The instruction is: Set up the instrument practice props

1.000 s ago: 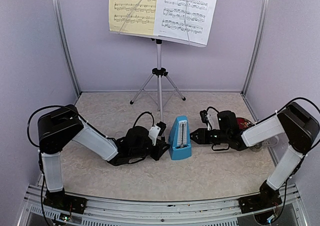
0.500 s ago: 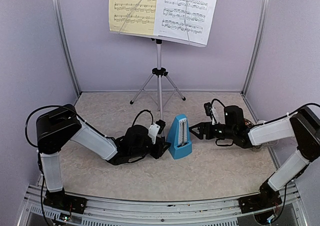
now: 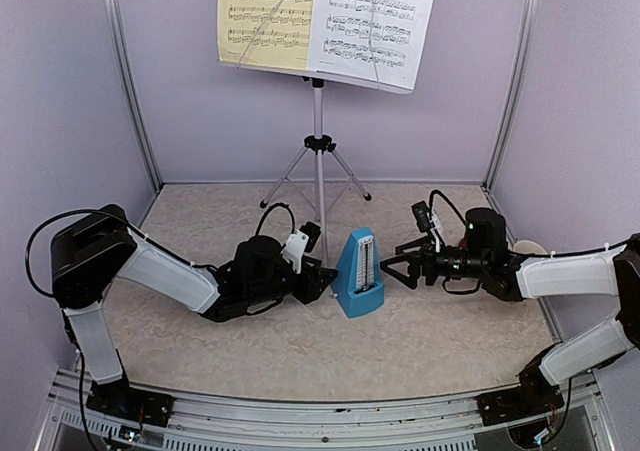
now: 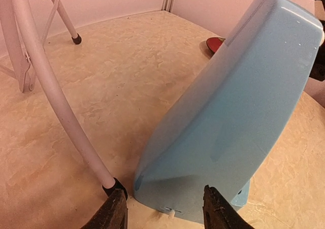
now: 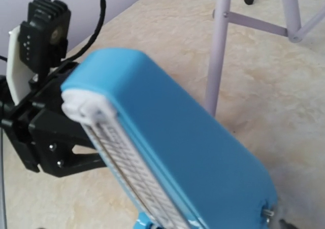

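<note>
The blue metronome stands upright mid-frame on the desk in front of the music stand, with the left pincer and right pincer spread empty on either side, so each should draw straight back without clipping it or the stand's legs.

Arms low, facing inward — left end effector and right end effector spread.
</note>
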Robot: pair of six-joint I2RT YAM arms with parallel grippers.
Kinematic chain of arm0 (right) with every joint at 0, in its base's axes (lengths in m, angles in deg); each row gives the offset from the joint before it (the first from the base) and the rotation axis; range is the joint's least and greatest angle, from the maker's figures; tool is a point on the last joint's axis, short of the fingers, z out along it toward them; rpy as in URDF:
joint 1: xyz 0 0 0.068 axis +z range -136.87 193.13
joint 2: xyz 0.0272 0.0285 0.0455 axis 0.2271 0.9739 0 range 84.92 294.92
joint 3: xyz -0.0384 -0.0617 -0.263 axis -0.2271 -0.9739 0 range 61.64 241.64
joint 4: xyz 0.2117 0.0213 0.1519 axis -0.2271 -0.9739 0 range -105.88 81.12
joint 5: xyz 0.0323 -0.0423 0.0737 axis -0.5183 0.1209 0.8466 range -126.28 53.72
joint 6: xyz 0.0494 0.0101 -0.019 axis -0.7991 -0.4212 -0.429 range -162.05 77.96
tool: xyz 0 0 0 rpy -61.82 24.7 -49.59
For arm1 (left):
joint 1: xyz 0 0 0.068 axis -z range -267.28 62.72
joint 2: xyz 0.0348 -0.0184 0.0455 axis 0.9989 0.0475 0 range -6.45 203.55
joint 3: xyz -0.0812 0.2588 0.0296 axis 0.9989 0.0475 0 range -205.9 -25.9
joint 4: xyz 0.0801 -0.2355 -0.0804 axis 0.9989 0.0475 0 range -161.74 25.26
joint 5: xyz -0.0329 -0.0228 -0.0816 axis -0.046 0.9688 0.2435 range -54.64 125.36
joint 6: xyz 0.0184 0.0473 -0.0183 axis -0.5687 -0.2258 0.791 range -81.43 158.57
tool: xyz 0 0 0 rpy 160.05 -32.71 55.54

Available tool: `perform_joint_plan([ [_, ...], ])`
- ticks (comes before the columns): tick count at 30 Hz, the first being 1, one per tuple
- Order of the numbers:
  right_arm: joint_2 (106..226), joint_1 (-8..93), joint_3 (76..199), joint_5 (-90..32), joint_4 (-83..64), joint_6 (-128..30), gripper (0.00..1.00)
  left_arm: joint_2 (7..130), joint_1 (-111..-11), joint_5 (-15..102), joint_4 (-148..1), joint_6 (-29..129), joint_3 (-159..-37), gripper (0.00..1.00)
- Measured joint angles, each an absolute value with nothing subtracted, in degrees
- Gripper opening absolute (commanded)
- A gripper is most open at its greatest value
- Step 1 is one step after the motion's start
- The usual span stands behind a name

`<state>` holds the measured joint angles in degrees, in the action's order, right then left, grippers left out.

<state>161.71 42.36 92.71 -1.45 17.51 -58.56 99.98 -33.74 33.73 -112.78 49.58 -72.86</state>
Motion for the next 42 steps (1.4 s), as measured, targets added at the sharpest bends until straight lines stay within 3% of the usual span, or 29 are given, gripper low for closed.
perform_joint_plan([
  [20,166.92,45.68,99.91,-5.62,16.68,-59.43,0.81,99.98,-33.61,34.32,-112.93,49.6,-72.86,0.5],
  [31,168.42,46.6,101.3,-7.26,15.85,-59.69,0.8,100.01,-33.59,34.32,-112.91,49.62,-73.19,0.5],
  [42,169.28,47.58,102.53,-8.13,14.98,-59.69,0.59,100.01,-33.59,34.3,-112.89,49.62,-73.35,0.5],
])
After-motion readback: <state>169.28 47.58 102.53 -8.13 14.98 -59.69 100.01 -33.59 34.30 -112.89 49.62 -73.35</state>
